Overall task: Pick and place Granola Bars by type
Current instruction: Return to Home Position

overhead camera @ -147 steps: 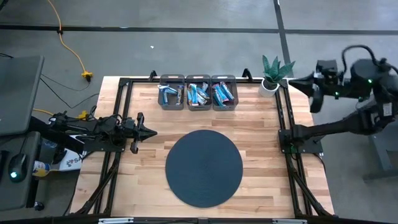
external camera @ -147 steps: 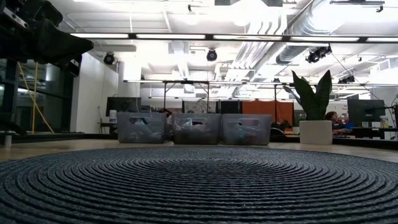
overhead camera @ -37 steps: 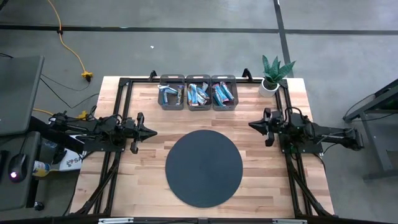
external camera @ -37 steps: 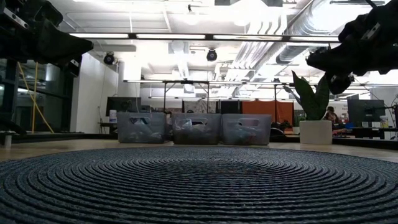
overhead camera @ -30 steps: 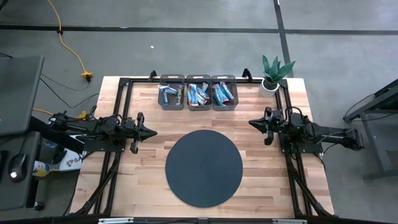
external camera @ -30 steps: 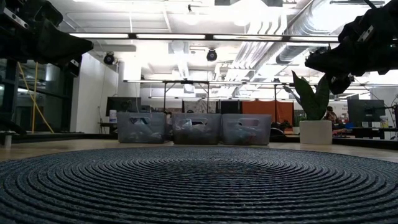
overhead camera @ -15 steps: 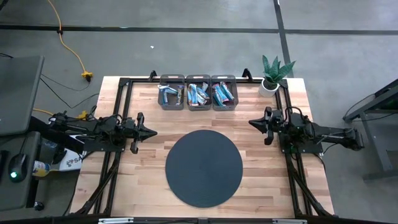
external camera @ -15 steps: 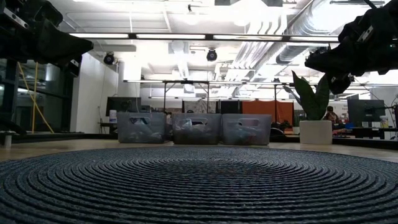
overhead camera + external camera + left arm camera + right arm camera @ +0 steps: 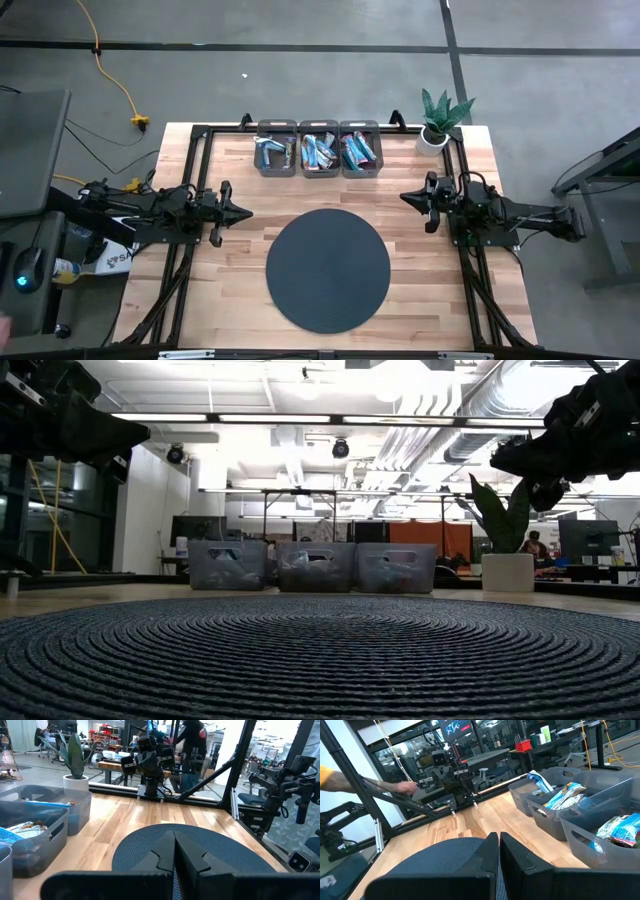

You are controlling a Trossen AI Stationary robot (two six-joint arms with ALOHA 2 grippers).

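Observation:
The Granola Bars, mostly light blue with some red, lie heaped in three grey bins point(image 9: 319, 149) side by side at the table's far edge; they also show in the right wrist view point(image 9: 570, 795). My left gripper point(image 9: 246, 212) hovers shut at the table's left side, pointing level toward the round dark mat point(image 9: 328, 268). My right gripper point(image 9: 404, 199) hovers shut at the right side, pointing level toward the table's middle. Neither gripper has anything between its fingers.
A potted plant point(image 9: 438, 122) stands at the far right corner beside the bins. A black frame point(image 9: 200, 140) runs along the table's edges. Bare wood lies between the mat and the bins. A person's hand point(image 9: 402, 786) shows beyond the table's left side.

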